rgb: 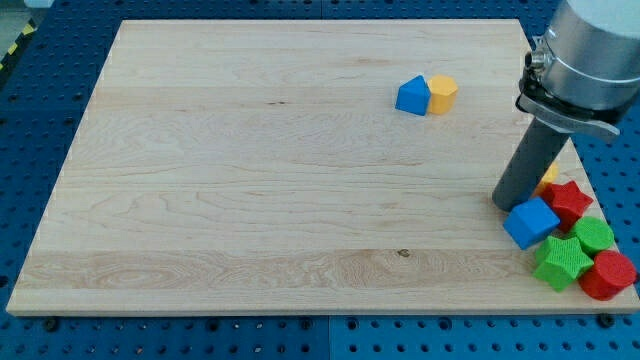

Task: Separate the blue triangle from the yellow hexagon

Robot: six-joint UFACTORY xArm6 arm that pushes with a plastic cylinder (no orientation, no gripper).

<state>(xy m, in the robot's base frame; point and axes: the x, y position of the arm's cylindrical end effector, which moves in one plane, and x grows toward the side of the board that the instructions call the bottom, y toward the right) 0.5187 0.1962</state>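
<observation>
1 blue triangle (411,96) touching 1 yellow hexagon (442,94); my tip (507,204) prob. by blue cube (530,222); no pincer.

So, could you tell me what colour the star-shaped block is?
Green: the star block shows in the camera view, at lower right.

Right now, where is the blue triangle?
The blue triangle sits near the view's top right of the wooden board, touching the yellow hexagon on its right.

Triangle (412,96) touching hexagon (442,94) on its right, upper board (250,180).
</observation>
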